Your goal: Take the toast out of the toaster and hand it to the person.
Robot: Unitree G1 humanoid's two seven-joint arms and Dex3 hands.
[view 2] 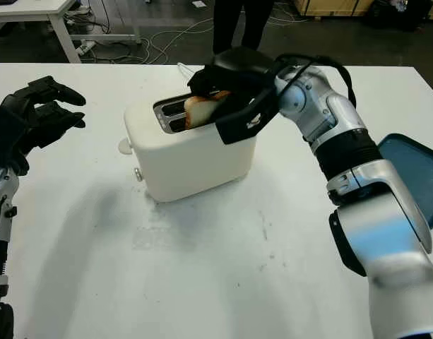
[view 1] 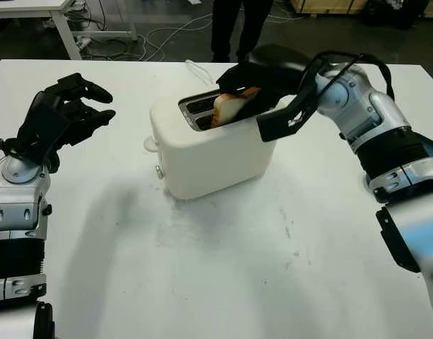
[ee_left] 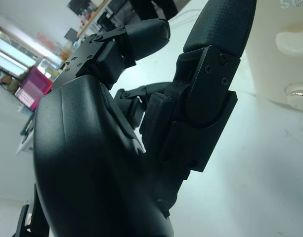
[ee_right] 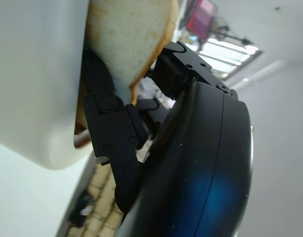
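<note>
A cream toaster (view 1: 209, 152) stands in the middle of the white table (view 1: 223, 268). A browned slice of toast (view 1: 228, 107) sticks up, tilted, from its near slot. My right hand (view 1: 237, 93) reaches in from the right and is shut on the toast, with black fingers on both sides of the slice. Up close, the toast (ee_right: 126, 34) sits between those fingers just above the toaster's body (ee_right: 32, 74). My left hand (view 1: 68, 113) hovers open over the table to the left of the toaster, holding nothing. A person's dark legs (view 1: 234, 28) stand beyond the table's far edge.
A blue tray-like thing (view 2: 414, 176) lies at the table's right edge. The toaster's lever knob (view 1: 151, 145) faces left, and its white cord (view 1: 195, 69) runs off the back. Desks and cables fill the floor behind.
</note>
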